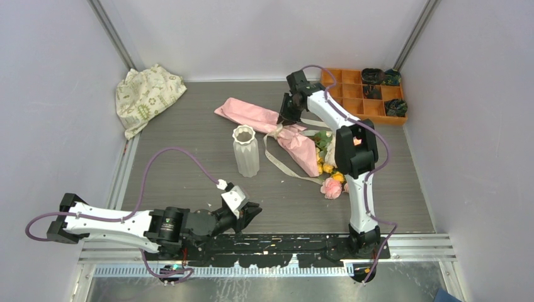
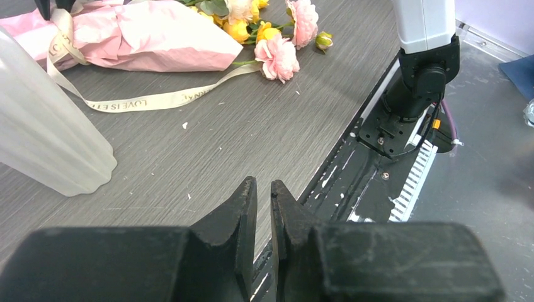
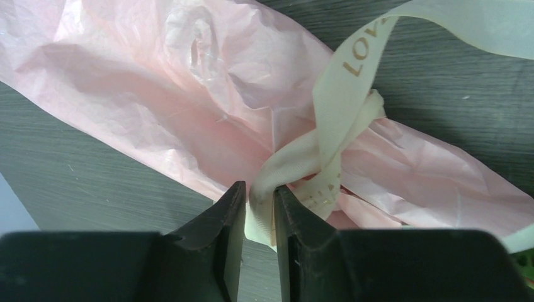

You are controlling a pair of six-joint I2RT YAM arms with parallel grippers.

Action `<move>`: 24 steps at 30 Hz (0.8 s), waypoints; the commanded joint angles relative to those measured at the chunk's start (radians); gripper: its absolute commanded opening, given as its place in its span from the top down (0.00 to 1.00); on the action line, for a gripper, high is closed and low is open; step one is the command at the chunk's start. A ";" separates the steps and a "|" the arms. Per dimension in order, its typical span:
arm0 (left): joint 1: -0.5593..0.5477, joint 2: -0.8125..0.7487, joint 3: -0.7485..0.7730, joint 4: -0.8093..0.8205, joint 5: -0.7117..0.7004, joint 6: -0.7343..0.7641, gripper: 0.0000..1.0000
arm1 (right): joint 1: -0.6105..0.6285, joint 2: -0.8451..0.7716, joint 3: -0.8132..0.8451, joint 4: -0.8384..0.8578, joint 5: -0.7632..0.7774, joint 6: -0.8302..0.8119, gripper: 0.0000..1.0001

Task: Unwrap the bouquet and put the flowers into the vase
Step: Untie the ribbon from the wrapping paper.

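Observation:
The bouquet (image 1: 296,141) lies on the table right of centre, its pink paper (image 3: 189,94) bound by a cream ribbon (image 3: 340,107). My right gripper (image 3: 258,192) reaches down at the knot (image 1: 284,119). Its jaws are closing on a loop of that ribbon. The ribbon's loose tail (image 2: 145,102) trails toward the pink flowers. The flowers (image 1: 332,185), pink and yellow blooms (image 2: 277,56), stick out of the cone's near end. The vase (image 1: 245,151), white and ribbed, stands upright left of the bouquet (image 2: 44,138). My left gripper (image 2: 264,185) hovers high at the front edge (image 1: 255,211), its jaws a narrow slit apart and holding nothing.
An orange compartment tray (image 1: 352,100) with dark items sits at the back right. A crumpled patterned cloth bag (image 1: 148,94) lies at the back left. The black mounting rail (image 1: 271,242) runs along the front edge, with the right arm's base (image 2: 415,94) on it.

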 commanded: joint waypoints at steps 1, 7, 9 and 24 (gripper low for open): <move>-0.001 -0.010 0.025 0.011 -0.027 -0.001 0.84 | 0.026 0.011 0.062 0.029 -0.023 0.021 0.73; -0.001 -0.019 0.022 0.004 -0.027 -0.009 0.84 | 0.036 -0.008 0.066 0.028 -0.017 0.029 0.99; -0.001 -0.021 0.022 0.000 -0.027 -0.012 0.84 | 0.041 -0.046 0.052 0.040 -0.016 0.032 0.99; -0.001 -0.018 0.027 -0.004 -0.023 -0.015 0.84 | 0.057 -0.474 0.067 0.078 -0.067 0.048 0.99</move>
